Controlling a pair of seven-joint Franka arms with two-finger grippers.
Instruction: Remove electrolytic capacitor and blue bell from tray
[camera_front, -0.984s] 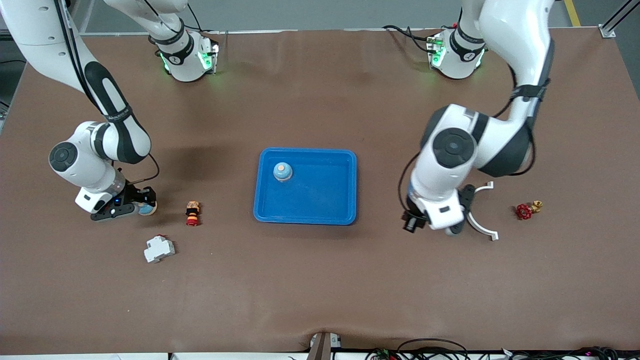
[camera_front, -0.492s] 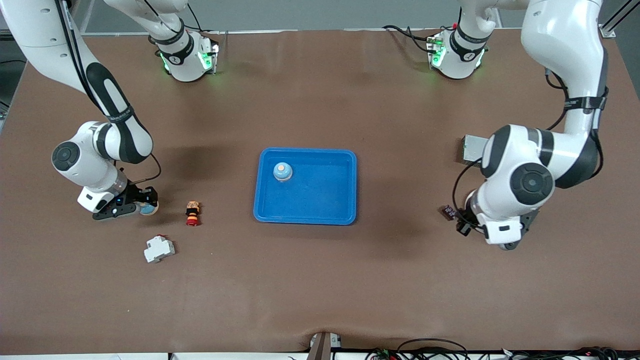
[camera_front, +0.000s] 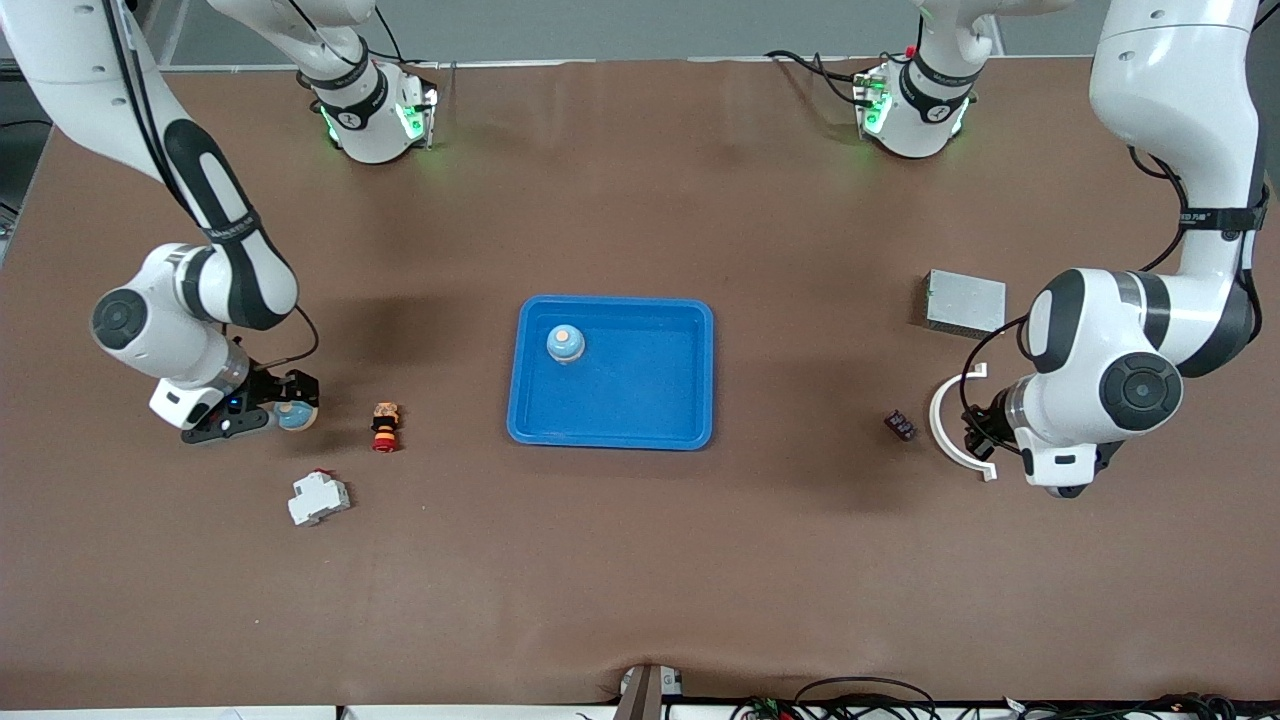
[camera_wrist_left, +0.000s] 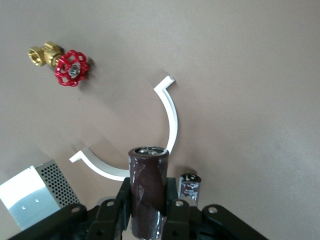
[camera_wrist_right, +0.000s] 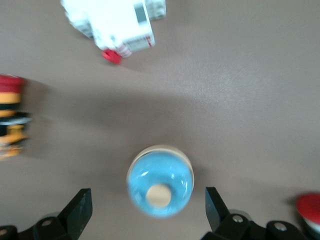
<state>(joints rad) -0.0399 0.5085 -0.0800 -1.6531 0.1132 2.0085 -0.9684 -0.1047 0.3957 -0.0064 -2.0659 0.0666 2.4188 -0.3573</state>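
Note:
My left gripper (camera_front: 985, 428) is shut on a large dark brown capacitor (camera_wrist_left: 148, 192) and holds it over the table beside a white arc piece (camera_front: 948, 432). A smaller capacitor (camera_front: 900, 425) lies on the table between that arc and the blue tray (camera_front: 640, 438); it also shows in the left wrist view (camera_wrist_left: 189, 186). One blue bell (camera_front: 565, 343) stands in the tray. A second blue bell (camera_front: 294, 415) stands on the table toward the right arm's end. My right gripper (camera_front: 288, 405) is open around it, and in the right wrist view the bell (camera_wrist_right: 160, 181) sits between the spread fingers (camera_wrist_right: 80, 207).
A red, yellow and black push button (camera_front: 385, 425) stands between the second bell and the tray. A white breaker (camera_front: 318, 497) lies nearer to the front camera. A grey metal box (camera_front: 965, 302) lies near the left arm. A red-handled brass valve (camera_wrist_left: 67, 65) lies beside the arc.
My left arm has swung from beside the tray toward its own end of the table, uncovering the small capacitor and the grey box. My right gripper has shifted only slightly at the bell.

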